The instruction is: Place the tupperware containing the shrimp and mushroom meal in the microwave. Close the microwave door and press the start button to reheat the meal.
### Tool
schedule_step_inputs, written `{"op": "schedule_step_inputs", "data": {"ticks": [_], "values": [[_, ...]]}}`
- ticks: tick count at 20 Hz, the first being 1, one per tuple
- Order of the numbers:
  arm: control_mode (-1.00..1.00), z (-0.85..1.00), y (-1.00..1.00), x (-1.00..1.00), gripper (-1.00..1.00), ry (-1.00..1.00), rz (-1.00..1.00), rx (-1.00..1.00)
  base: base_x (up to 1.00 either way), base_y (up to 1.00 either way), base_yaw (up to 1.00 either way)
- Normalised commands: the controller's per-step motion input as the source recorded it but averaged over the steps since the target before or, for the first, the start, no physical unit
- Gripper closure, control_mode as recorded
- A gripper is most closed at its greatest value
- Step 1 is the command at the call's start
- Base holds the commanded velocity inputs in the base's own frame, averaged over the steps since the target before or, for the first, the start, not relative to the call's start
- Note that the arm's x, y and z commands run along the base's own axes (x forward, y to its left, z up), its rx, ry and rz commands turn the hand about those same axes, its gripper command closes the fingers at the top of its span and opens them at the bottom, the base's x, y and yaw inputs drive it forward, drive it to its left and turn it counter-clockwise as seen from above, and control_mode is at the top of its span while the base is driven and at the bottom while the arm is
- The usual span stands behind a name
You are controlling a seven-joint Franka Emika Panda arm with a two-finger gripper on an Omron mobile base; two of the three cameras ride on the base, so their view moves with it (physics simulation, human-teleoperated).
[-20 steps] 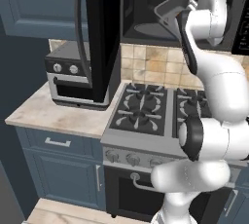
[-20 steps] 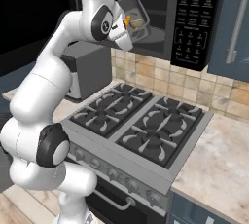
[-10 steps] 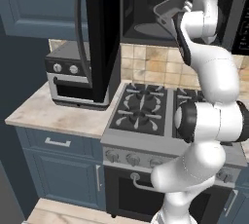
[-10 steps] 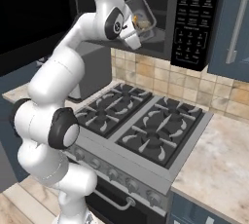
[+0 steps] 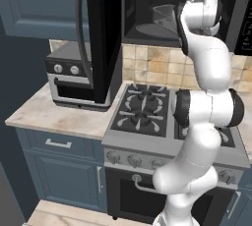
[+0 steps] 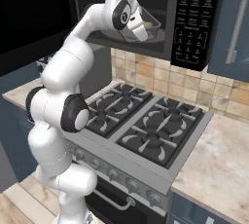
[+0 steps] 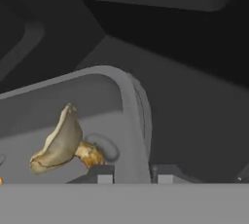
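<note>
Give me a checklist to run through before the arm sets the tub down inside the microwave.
1. Tall black microwave door swung wide open: ok.
2. Pincer clamped on the rim of the see-through greyish rectangular tupperware: ok, one fingertip on each side of the wall.
3. Tan-brown mushroom inside the tub: ok; shrimp: cannot tell.
4. Tub past the opening of the wide black microwave: ok.
5. Tub resting on the round glass turntable: cannot tell.
6. Tub level: not ok, tilted in the right base view.
</note>
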Motion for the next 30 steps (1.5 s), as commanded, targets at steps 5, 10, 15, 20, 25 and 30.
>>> {"op": "schedule_step_inputs", "data": {"ticks": [5,10,15,20,25,30], "values": [[-1.00,0.00,0.01,0.57,1.00,0.03,-0.04,-0.03,0.00,0.00,0.00],[-1.00,-0.20,0.06,0.64,1.00,-0.03,-0.05,-0.10,0.00,0.00,0.00],[-1.00,-0.10,0.05,0.06,-1.00,-0.09,-0.02,-0.11,0.00,0.00,0.00],[-1.00,-0.03,0.02,-0.66,-1.00,-0.15,0.00,-0.10,0.00,0.00,0.00],[-1.00,-0.32,0.15,-0.63,-1.00,-0.19,0.00,-0.16,0.00,0.00,0.00],[-1.00,-0.85,0.34,-0.43,-1.00,-0.24,0.00,-0.25,0.00,0.00,0.00]]}}
